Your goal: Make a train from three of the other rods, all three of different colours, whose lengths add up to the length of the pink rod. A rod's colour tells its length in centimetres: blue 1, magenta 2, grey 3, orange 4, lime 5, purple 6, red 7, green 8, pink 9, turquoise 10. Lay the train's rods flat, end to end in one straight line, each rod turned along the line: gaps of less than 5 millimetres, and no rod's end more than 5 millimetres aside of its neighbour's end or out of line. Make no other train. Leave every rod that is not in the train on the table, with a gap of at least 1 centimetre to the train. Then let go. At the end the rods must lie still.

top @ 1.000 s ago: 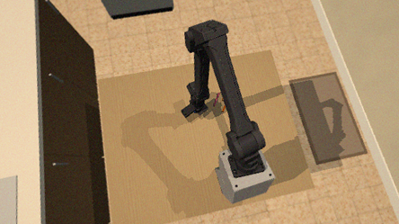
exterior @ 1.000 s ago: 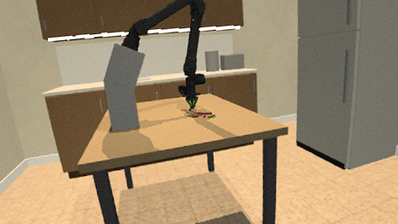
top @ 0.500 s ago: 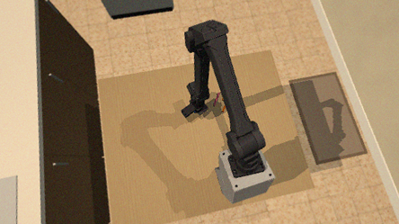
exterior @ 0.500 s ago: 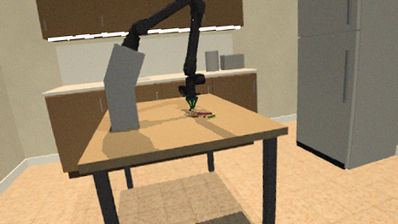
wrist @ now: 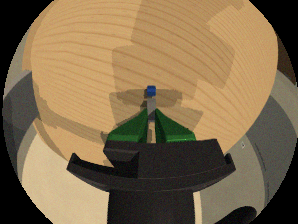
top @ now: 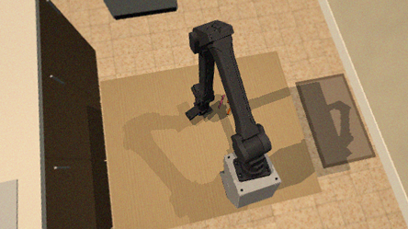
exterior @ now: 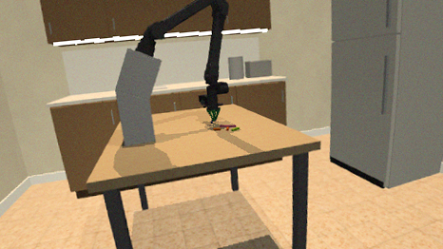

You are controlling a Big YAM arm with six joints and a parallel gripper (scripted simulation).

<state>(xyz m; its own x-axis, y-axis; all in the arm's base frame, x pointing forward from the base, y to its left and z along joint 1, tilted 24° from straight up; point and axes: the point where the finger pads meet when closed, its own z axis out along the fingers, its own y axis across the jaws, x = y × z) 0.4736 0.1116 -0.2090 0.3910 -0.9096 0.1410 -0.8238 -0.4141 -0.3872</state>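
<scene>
My gripper (exterior: pixel 213 120) (wrist: pixel 151 112) points down at the table and is shut on a grey rod (wrist: pixel 151 103), which sticks out ahead of the green fingertips. A small blue rod (exterior: pixel 212 123) (wrist: pixel 151 90) lies straight ahead of the grey rod's far end, in line with it and seemingly touching. A long pink or purple rod (top: pixel 221 101) (exterior: pixel 227 126) lies to one side of the gripper. Near it are an orange rod (top: pixel 229 109) (exterior: pixel 217 129), a small reddish piece (exterior: pixel 228 129) and a lime rod (exterior: pixel 235 129). The arm partly hides this group in the top view.
The wooden table (top: pixel 146 215) (exterior: pixel 268 140) carries the arm's grey base (top: pixel 248 193) (exterior: pixel 136 110). The loose rods lie close together, on the side of the gripper toward the exterior camera. The arm's shadows cross the table top.
</scene>
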